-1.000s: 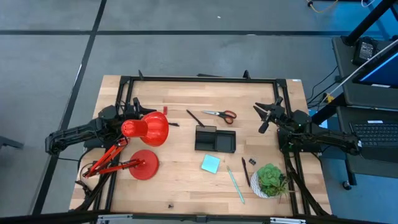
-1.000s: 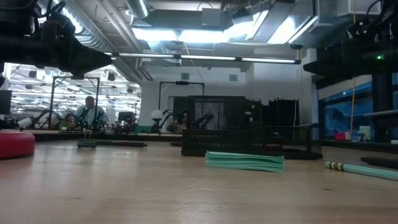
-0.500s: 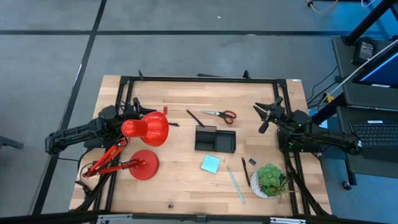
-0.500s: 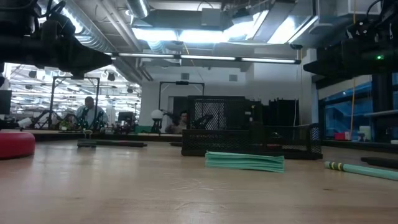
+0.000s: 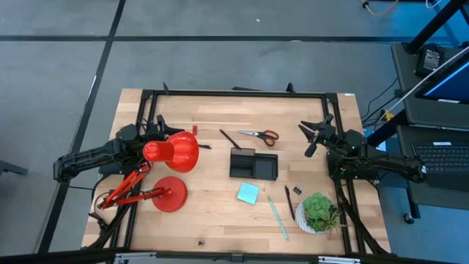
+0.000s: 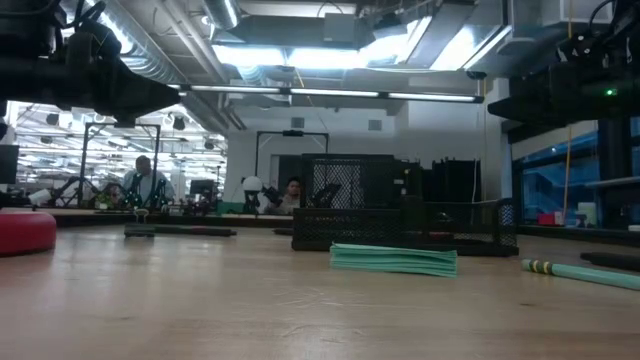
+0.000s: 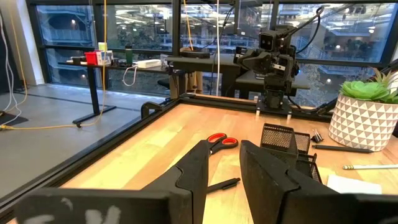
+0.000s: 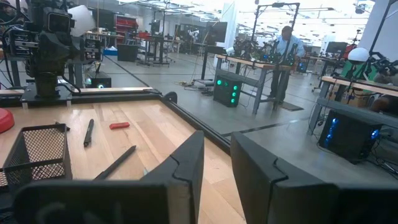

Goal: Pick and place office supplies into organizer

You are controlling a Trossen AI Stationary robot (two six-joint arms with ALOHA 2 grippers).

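I am seeing nothing placed yet; the organizer [image 5: 253, 163] is sitting mid-table, apparently empty, scissors [image 5: 259, 135] beyond it, sticky-note pad [image 5: 248, 193] and teal pen [image 5: 277, 217] nearer me; left gripper [image 7: 222, 163] and right gripper [image 8: 216, 163] are waiting at the table's sides, fingers slightly apart, gripping nothing.

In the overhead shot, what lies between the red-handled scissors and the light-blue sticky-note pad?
The black mesh two-compartment organizer sits between the red-handled scissors and the light-blue square sticky-note pad, clearest in the high view.
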